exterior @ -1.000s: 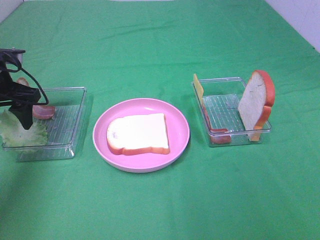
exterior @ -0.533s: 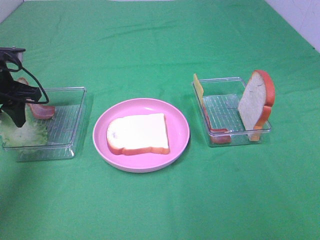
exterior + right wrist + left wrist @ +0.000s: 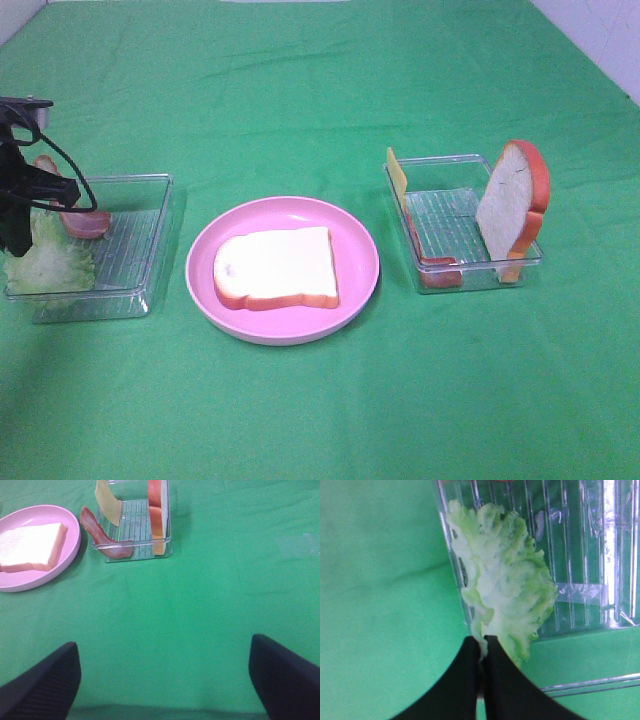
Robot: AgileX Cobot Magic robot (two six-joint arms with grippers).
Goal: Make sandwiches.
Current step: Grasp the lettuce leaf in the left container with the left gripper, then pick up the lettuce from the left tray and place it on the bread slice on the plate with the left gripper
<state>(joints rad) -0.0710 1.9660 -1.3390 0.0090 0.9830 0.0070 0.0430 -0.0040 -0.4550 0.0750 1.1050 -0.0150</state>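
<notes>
Left claw point(image 3: 482, 645) is shut tight on the very edge of the lettuce leaf point(image 3: 505, 580), tips pinching only a thin corner. The rest of the leaf spreads away from the claw, draped over the wall of the clear tray point(image 3: 580, 555) w/ most of it inside. A round reddish slice lies in that tray just beyond the claw. The plate point(image 3: 355, 290) w/ one bread slice point(image 3: 278, 266) flat on it sits well off to the claw's right, approx mid-desk. Right claw point(image 3: 162, 680) hangs wide open over bare cloth, holding nothing; the other tray point(image 3: 167, 540) w/ cheese point(image 3: 107, 505) & upright bread point(image 3: 159, 515) is ahead of it. Risks, my read: grip is so shallow the leaf could slip out on the lift or the carry; the floppy leaf may snag the tray wall & drag the light tray along; on release it could land folded or hang off the bread slice, so later layers sit crooked
</notes>
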